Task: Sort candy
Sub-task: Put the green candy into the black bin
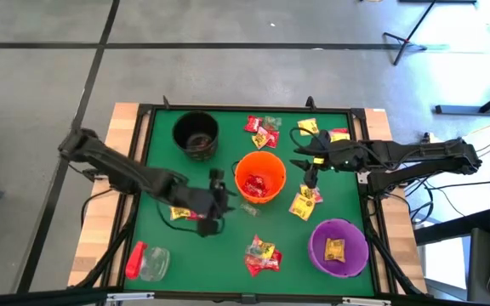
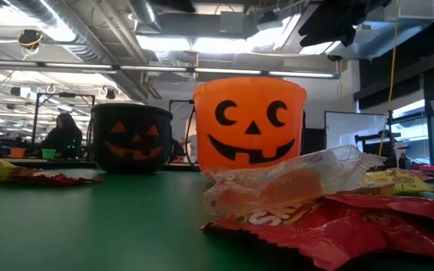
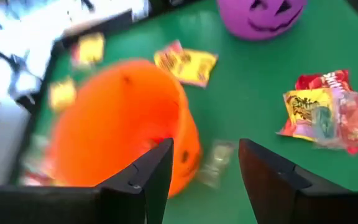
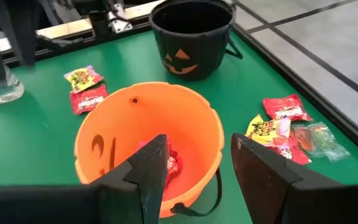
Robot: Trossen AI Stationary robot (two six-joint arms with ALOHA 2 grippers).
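candy: scattered packets on the green table (image 1: 156,183); a pale one (image 1: 250,206) just below the orange bucket (image 1: 260,176), a yellow and a red one (image 1: 182,213) under the left arm
left tool (image 1: 218,202): fingers spread, nothing between them, just left of the orange bucket; the pale packet lies just to its right
right tool (image 1: 310,174): fingers apart, nothing held, right of the bucket, over yellow packets (image 1: 304,202)
nearer arm, by my judgement: left for the pale packet

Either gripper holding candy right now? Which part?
No. Left gripper and right gripper are both open and empty beside the orange bucket.
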